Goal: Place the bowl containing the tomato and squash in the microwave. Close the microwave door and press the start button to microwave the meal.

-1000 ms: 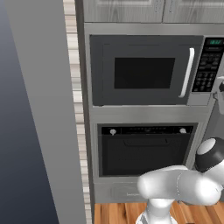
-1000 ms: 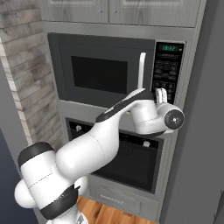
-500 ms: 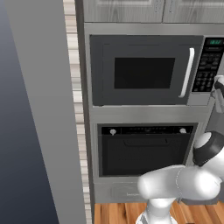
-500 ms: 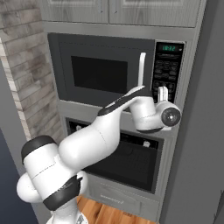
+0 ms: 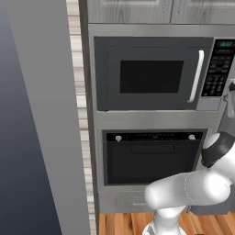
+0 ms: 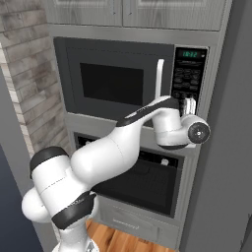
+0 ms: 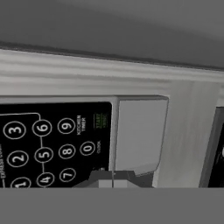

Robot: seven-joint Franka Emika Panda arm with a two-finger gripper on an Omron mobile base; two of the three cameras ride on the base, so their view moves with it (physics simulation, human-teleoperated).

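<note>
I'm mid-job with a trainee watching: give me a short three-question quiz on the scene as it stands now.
1. True or false: the microwave door is shut.
2. Where is the gripper? A) at the keypad panel B) at the oven C) at the upper cabinets
3. The gripper's jaws are ____.

Key: 1 true. 2 A. 3 shut.

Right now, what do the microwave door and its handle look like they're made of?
The microwave door looks like dark grey matte metal or plastic around a black, glassy-looking window. Its handle is a smooth white bar, probably plastic; the rendering leaves that open.
</note>
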